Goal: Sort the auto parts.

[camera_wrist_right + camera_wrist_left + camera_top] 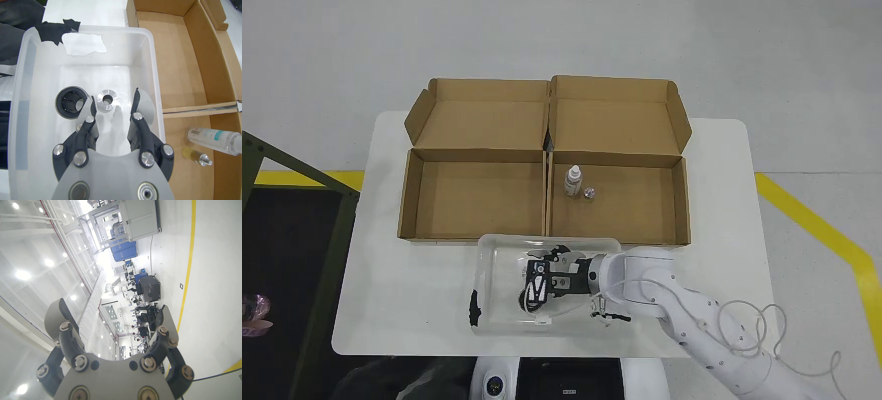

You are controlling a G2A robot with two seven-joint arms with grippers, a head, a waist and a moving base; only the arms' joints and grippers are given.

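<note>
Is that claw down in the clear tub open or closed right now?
Open. The right gripper has its fingers partway apart inside the clear tub, holding nothing.

Top cam: high up, looking straight down on table [722, 200]; clear bin [497, 270] lower centre of frame, cardboard boxes [477, 200] above it. R wrist cam: close over same bin + boxes, facing down. L wrist cam: tilted up at factory hall [132, 256].

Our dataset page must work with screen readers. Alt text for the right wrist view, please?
The right gripper, open, straddles a silver ring in a clear plastic bin, a black cylindrical sleeve beside it. The cardboard box alongside holds a clear bottle and a small yellow vial.
</note>
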